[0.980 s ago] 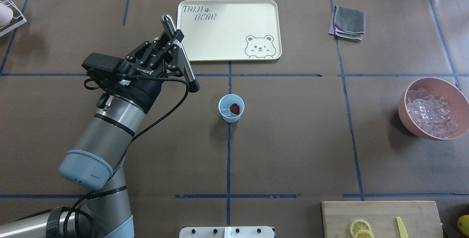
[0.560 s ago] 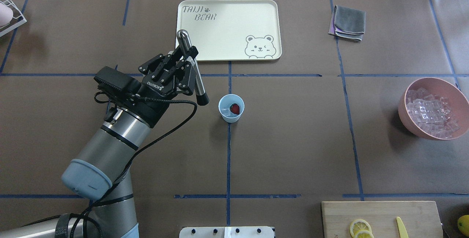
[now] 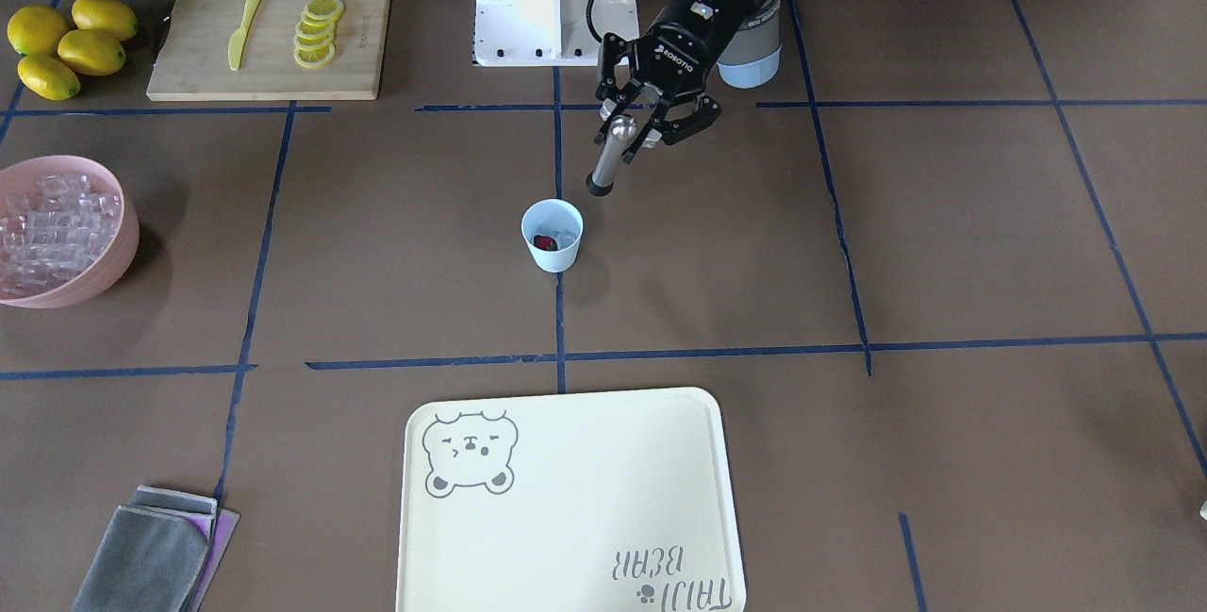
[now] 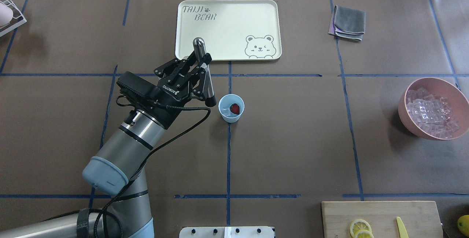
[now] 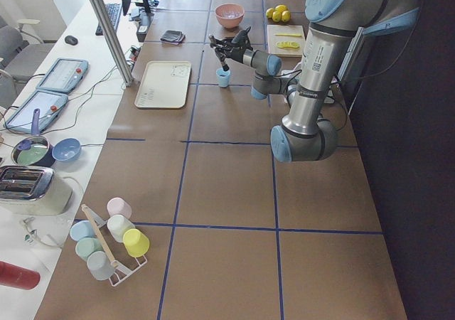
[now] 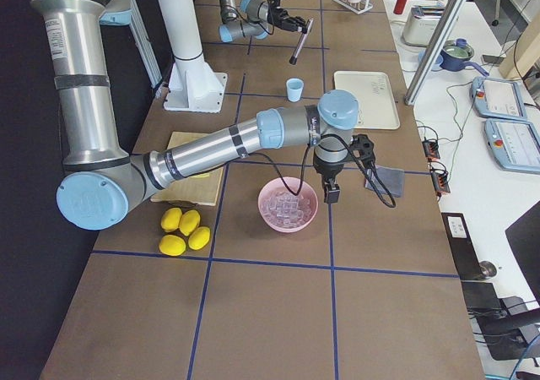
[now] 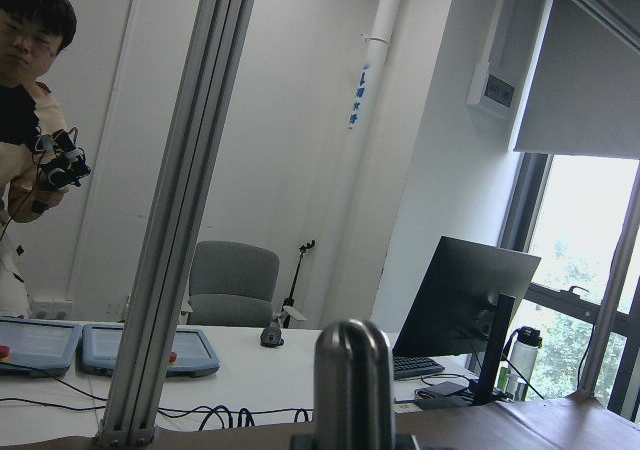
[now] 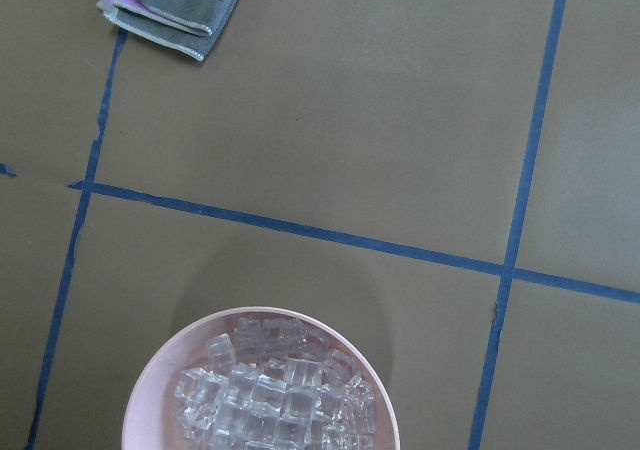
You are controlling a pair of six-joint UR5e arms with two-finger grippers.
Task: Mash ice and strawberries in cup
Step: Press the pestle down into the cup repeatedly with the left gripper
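Observation:
The pale blue cup (image 4: pixel 231 115) stands upright at the table's middle, with a dark red strawberry (image 4: pixel 235 109) and a clear piece of ice (image 4: pixel 225 110) inside; it also shows in the front view as the cup (image 3: pixel 553 249). My left gripper (image 4: pixel 200 72) is shut on a steel muddler (image 4: pixel 206 84), held tilted, its dark lower end just left of the cup's rim and above the table. The muddler's rounded top (image 7: pixel 352 370) shows at the bottom of the left wrist view. My right gripper (image 6: pixel 331 192) hangs over the pink bowl; it is open.
A pink bowl (image 4: pixel 404 115) of ice cubes (image 4: pixel 432 111) sits far right. A cream tray (image 4: pixel 227 29) lies behind the cup, a folded grey cloth (image 4: pixel 350 21) at back right. A cutting board (image 4: pixel 381 212) holds lemon slices and a yellow knife. A person stands beyond the table.
My left arm has carried the muddler to the right and nearer the robot, from beside the tray's left edge to just left of the cup. The cup has not moved.

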